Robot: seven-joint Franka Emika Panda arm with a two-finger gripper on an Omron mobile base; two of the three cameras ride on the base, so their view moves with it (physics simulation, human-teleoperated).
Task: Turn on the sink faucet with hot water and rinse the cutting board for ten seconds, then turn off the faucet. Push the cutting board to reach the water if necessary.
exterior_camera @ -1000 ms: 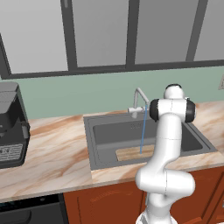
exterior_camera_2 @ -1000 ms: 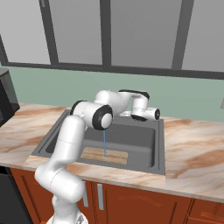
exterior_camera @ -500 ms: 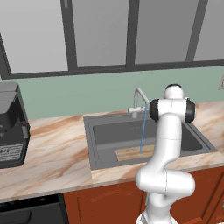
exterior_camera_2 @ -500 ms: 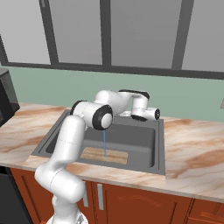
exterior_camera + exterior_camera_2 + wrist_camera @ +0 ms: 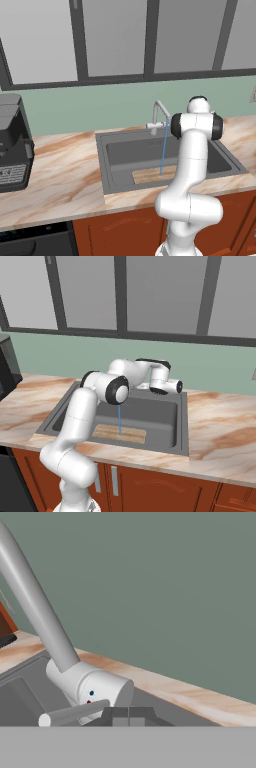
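The sink faucet [image 5: 159, 118] stands at the back rim of the sink [image 5: 102, 161]. A thin blue stream of water [image 5: 162, 150] falls from its spout onto the cutting board [image 5: 148, 175], which lies flat at the front of the basin. From the right base view the water [image 5: 120, 420] lands mid-board on the cutting board [image 5: 119, 433]. In the hand view the faucet [image 5: 95, 688] is very close, and its lever [image 5: 74, 712] lies just left of my gripper [image 5: 129, 715]. The fingertips are shut together with nothing between them.
A black coffee machine [image 5: 13, 144] stands on the marbled counter [image 5: 60, 180] left of the sink. A green wall and dark-framed windows rise behind. My arm reaches over the right part of the sink [image 5: 183, 426]. Wooden cabinet fronts [image 5: 150, 488] lie below.
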